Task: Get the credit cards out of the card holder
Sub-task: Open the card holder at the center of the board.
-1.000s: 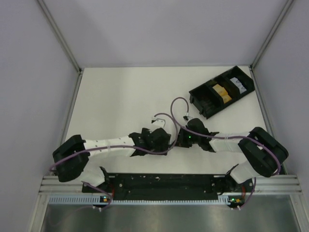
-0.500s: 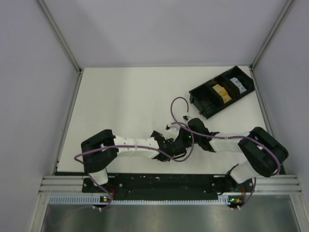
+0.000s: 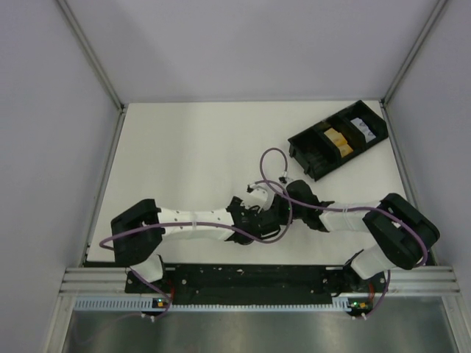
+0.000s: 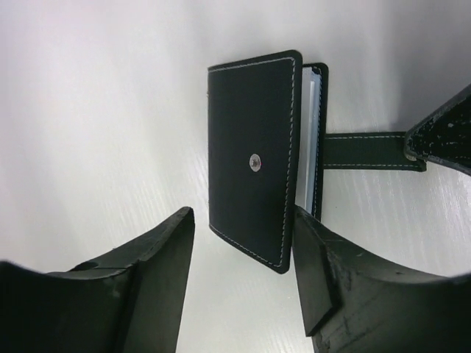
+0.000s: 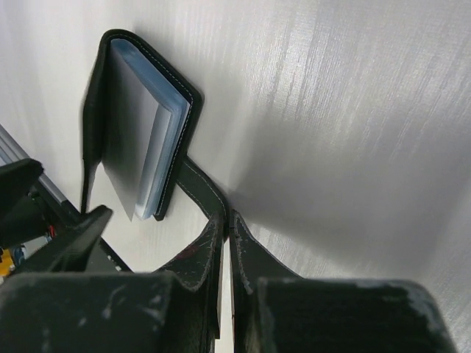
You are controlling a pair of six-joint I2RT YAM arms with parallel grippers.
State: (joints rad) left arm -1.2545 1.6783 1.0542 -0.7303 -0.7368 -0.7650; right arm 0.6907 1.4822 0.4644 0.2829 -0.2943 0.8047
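The card holder (image 4: 250,158) lies half open on the table, a black cover with white stitching and a metal snap. Blue-grey sleeves (image 5: 158,140) show between its covers; no credit cards show inside it. My right gripper (image 5: 228,217) is shut on the holder's strap tab (image 4: 364,149). My left gripper (image 4: 239,220) is open around the holder's near corner: the right fingertip (image 4: 313,250) touches the cover's edge, while the left one stands apart. In the top view both grippers meet over the holder and hide it. An orange-yellow card (image 3: 335,137) lies in the tray.
A long black compartmented tray (image 3: 315,156) stands at the back right, with a white item (image 3: 360,126) in another compartment. Purple cables (image 3: 271,158) loop above the wrists. The aluminium frame rail (image 3: 257,276) runs along the near edge, close to the holder.
My left arm has swung right to the holder, and its jaws have narrowed round the near corner. The right gripper has kept its hold on the tab.
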